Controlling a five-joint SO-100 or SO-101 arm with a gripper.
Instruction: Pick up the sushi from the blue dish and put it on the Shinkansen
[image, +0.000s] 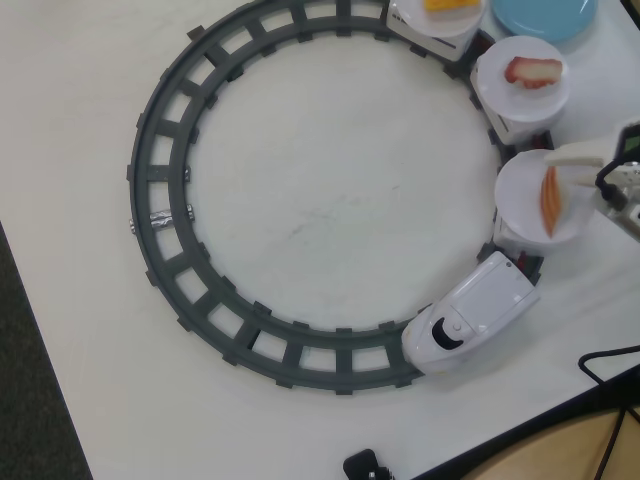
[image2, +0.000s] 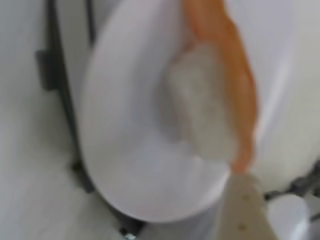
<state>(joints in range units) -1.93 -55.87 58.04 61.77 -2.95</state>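
Observation:
In the overhead view the sushi (image: 550, 198) lies on its side on the white plate (image: 520, 190) of the car right behind the Shinkansen's nose (image: 470, 325). My gripper (image: 566, 176) reaches in from the right, one pale finger (image: 575, 154) over the sushi's far end. The wrist view is blurred: the sushi (image2: 225, 90) shows rice on the left and orange on the right, and one fingertip (image2: 244, 205) touches its near end. The other finger is not clear. The blue dish (image: 545, 15) sits at the top edge with nothing on its visible part.
The grey circular track (image: 160, 200) fills the table's middle. Further cars carry a red-and-white piece (image: 533, 72) and a yellow piece (image: 450, 5). A black cable (image: 610, 365) lies at the lower right. The table edge runs down the left and along the bottom right.

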